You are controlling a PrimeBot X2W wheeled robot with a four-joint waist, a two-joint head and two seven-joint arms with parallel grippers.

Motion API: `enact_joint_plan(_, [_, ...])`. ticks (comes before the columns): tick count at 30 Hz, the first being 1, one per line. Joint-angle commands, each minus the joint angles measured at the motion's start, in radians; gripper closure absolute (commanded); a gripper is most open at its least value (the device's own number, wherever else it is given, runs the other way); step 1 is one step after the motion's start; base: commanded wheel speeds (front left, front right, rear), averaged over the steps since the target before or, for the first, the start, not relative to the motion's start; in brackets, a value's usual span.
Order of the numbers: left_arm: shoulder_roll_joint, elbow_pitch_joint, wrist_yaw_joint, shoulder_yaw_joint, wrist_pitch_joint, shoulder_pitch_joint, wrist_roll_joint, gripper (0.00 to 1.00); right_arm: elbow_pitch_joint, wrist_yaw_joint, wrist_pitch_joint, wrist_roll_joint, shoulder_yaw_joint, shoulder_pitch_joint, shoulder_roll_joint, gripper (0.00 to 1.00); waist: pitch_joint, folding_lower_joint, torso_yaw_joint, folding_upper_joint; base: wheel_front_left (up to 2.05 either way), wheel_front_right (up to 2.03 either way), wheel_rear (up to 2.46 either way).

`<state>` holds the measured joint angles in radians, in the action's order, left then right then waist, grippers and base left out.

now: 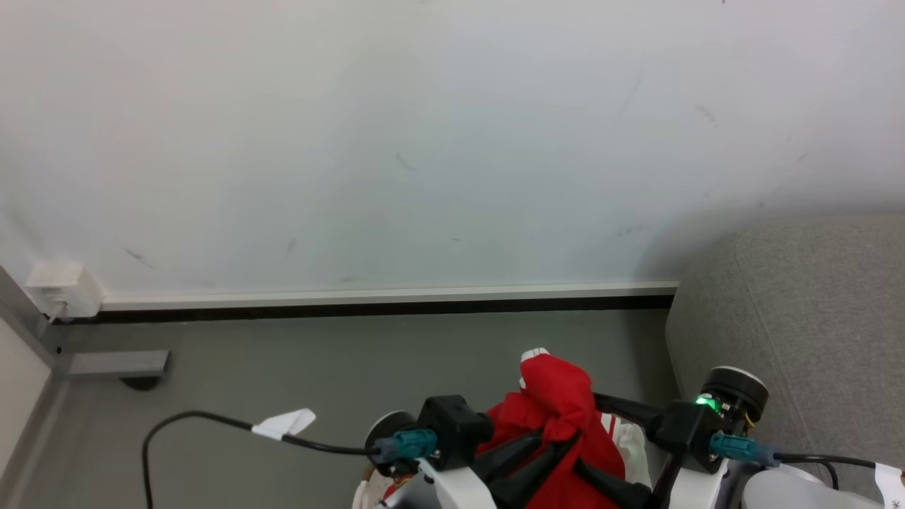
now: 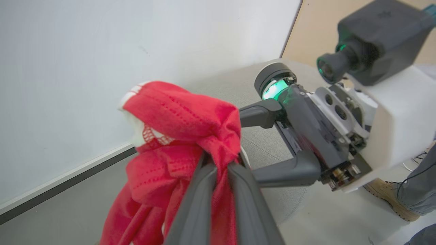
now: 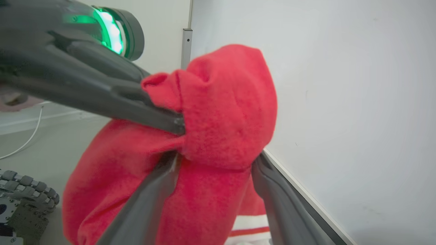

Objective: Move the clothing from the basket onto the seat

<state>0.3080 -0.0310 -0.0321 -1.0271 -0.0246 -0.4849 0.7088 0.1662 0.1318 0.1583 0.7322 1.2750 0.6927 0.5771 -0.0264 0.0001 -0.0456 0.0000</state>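
The red garment (image 1: pixel 558 396) hangs in the air at the lower centre of the head view, above the grey floor (image 1: pixel 339 367) and in front of the white wall (image 1: pixel 424 141). It is left of the light grey sofa (image 1: pixel 813 318) and not on it. The left gripper (image 2: pixel 221 165) is pinched narrow on a gathered fold of the fabric, and the rest droops below in loose folds (white trim shows at the top). The right gripper (image 3: pixel 215 160) is spread wide, with one finger on each side of the bunched cloth rather than clamping it. At the bottom edge of the head view, left of centre, a white sliver is probably the basket (image 1: pixel 364 491), though too little shows to be sure. A tan boot (image 2: pixel 388 197) stands at the lower right of the left wrist view.
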Motion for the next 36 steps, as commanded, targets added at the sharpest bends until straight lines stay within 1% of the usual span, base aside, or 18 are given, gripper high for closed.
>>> enact_joint_plan(1, [-0.007, 0.001, 0.009, -0.003, 0.001, -0.015, 0.007, 1.0, -0.01, -0.002, -0.004, -0.003, 0.003, 0.014, 0.004, 0.0, 0.002, -0.0001, 0.002, 0.0, 0.0, 0.0, 0.0])
enact_joint_plan(6, [-0.025, 0.012, 0.041, -0.003, 0.006, -0.028, 0.04, 1.0, -0.049, -0.002, -0.045, -0.038, 0.007, -0.022, 0.002, 0.0, 0.003, -0.0001, 0.016, 0.0, 0.0, 0.0, 0.0])
enact_joint_plan(9, [-0.031, 0.021, 0.061, 0.0, 0.012, -0.037, 0.057, 1.0, -0.06, -0.002, -0.034, -0.044, 0.007, -0.037, -0.002, 0.0, 0.0, -0.0001, 0.023, 0.0, 0.0, 0.0, 0.0])
enact_joint_plan(12, [-0.029, 0.024, 0.067, 0.005, 0.014, -0.045, 0.068, 1.0, -0.049, -0.002, -0.024, -0.03, 0.007, -0.051, -0.01, 0.0, -0.003, -0.0001, 0.027, 0.0, 0.0, 0.0, 0.0])
enact_joint_plan(13, [-0.028, 0.024, 0.067, 0.006, 0.014, -0.046, 0.069, 1.0, -0.042, -0.002, -0.017, -0.031, 0.007, -0.053, -0.012, 0.5, -0.004, -0.0001, 0.027, 0.0, 0.0, 0.0, 0.0])
enact_joint_plan(15, [-0.027, 0.029, 0.07, 0.008, 0.012, -0.044, 0.077, 1.0, -0.024, -0.002, 0.0, -0.022, 0.007, -0.058, -0.019, 1.0, -0.007, -0.0001, 0.027, 0.0, 0.0, 0.0, 0.0])
enact_joint_plan(20, [-0.024, 0.045, 0.073, 0.007, 0.018, -0.041, 0.089, 1.0, 0.025, -0.002, 0.06, 0.005, 0.007, -0.053, -0.031, 1.0, -0.009, -0.0001, 0.028, 0.0, 0.0, 0.0, 0.0])
enact_joint_plan(31, [-0.012, 0.026, 0.052, 0.014, -0.003, -0.045, 0.069, 0.99, 0.086, -0.002, 0.108, 0.048, 0.006, -0.009, -0.03, 1.0, 0.001, -0.0001, 0.013, 0.0, 0.0, 0.0, 0.0])
enact_joint_plan(33, [-0.012, 0.018, 0.046, 0.016, -0.009, -0.043, 0.065, 0.94, 0.084, -0.002, 0.108, 0.046, -0.006, 0.0, -0.031, 1.0, 0.003, -0.0001, 0.011, 0.0, 0.0, 0.0, 0.0])
enact_joint_plan(34, [-0.013, 0.015, 0.042, 0.018, -0.013, -0.04, 0.065, 0.89, 0.08, -0.002, 0.109, 0.042, -0.016, -0.001, -0.032, 1.0, 0.004, -0.0001, 0.01, 0.0, 0.0, 0.0, 0.0])
enact_joint_plan(36, [-0.016, 0.009, 0.036, 0.019, -0.02, -0.033, 0.065, 0.69, 0.072, -0.002, 0.108, 0.032, -0.032, -0.013, -0.03, 1.0, 0.006, -0.0001, 0.01, 0.0, 0.0, 0.0, 0.0])
